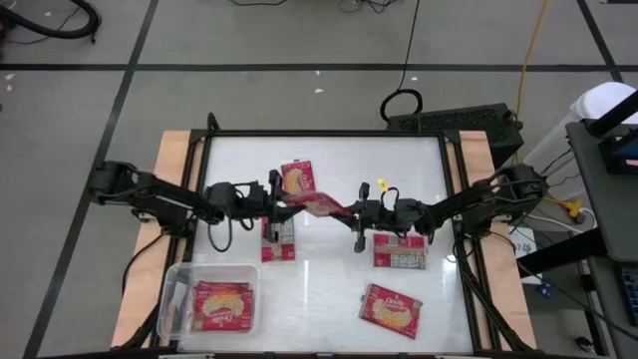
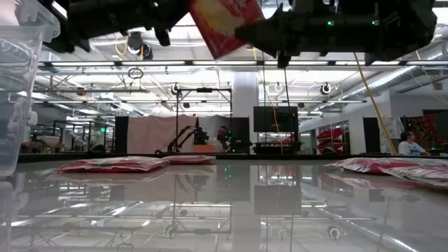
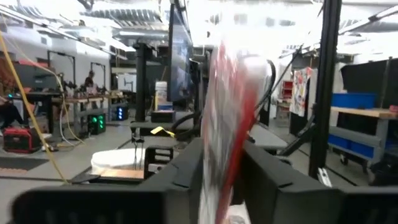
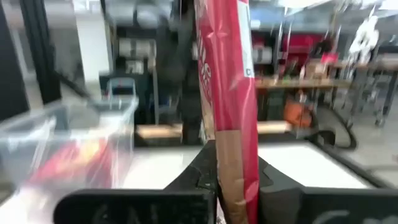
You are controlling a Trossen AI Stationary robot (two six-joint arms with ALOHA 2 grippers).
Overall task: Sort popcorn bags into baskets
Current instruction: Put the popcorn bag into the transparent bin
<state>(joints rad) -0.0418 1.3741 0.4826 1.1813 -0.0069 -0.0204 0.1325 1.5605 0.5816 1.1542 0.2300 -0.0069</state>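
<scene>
Above the middle of the white table [image 1: 329, 274], both arms met at one red popcorn bag [image 1: 321, 206] held in the air. The right gripper [image 1: 351, 212] was clamped on its edge, while the left gripper [image 1: 282, 208] flanked its other end, fingers slightly apart. The clear tub [image 1: 171, 290] sat at the table's near-left corner with packets inside.

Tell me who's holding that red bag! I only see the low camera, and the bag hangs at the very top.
Observer: The right tool is shut on the red bag, up in the air over the middle of the table.
Child: Is anything in the tub yet?
Observer: Yes. The clear tub sits at a corner on the left arm's side, with a packet lying inside.
Child: How many are loose on the table?
Observer: I count four loose packets, spread out flat.
</scene>
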